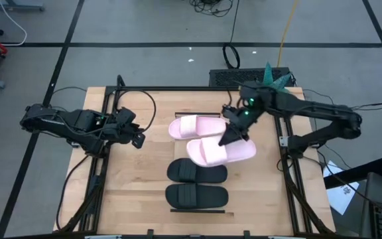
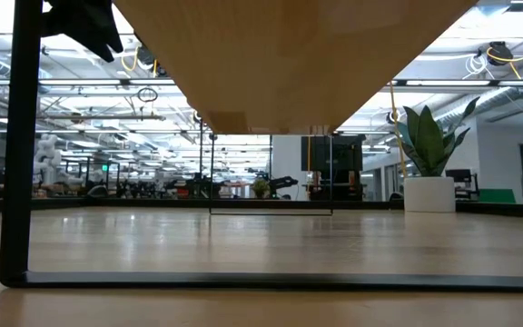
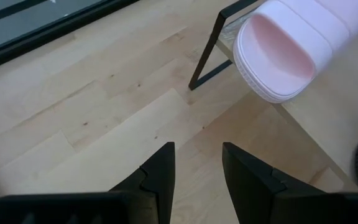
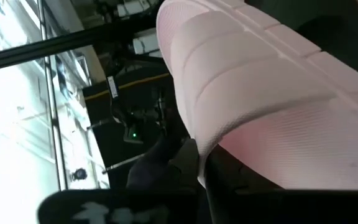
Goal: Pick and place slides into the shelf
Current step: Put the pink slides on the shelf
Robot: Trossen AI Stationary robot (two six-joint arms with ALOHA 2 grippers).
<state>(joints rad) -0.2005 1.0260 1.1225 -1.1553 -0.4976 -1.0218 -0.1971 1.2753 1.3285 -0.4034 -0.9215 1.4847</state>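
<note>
Slide (image 1: 221,151), pink, clamped in my right pincer (image 1: 233,137) beside the black pair (image 1: 197,184); next, set it on the shelf (image 1: 197,212).

This is a robotics lab or open industrial workspace. Beyond the plywood table (image 2: 261,245) stretch exposed ceiling pipes (image 2: 516,95) and rows of equipment racks (image 2: 334,168), with a potted plant (image 2: 428,154) standing to their right. Cables (image 1: 214,5) trail across the grey floor behind the table.
</note>
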